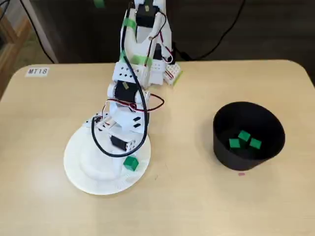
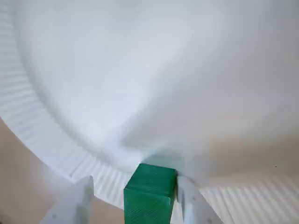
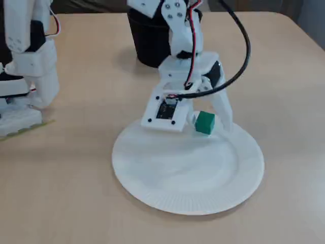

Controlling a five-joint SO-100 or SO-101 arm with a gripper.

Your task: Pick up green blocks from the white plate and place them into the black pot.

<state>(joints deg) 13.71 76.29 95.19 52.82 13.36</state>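
Observation:
A green block (image 2: 149, 193) rests on the ribbed rim of the white plate (image 2: 42, 135), between the fingers of my gripper (image 2: 135, 182). In the wrist view the right finger (image 2: 191, 203) touches the block, while a strip of plate shows between the block and the left finger (image 2: 74, 205). In a fixed view the same block (image 3: 205, 123) sits at the plate's far edge (image 3: 152, 193) between the jaws of the gripper (image 3: 208, 122). The black pot (image 1: 248, 147) stands to the right and holds three green blocks (image 1: 243, 139).
The arm's base (image 1: 142, 54) stands at the table's back edge, behind the plate (image 1: 83, 172). A label reading MT18 (image 1: 37, 72) is stuck at the table's far left corner. In another fixed view the pot (image 3: 147, 43) stands just behind the gripper.

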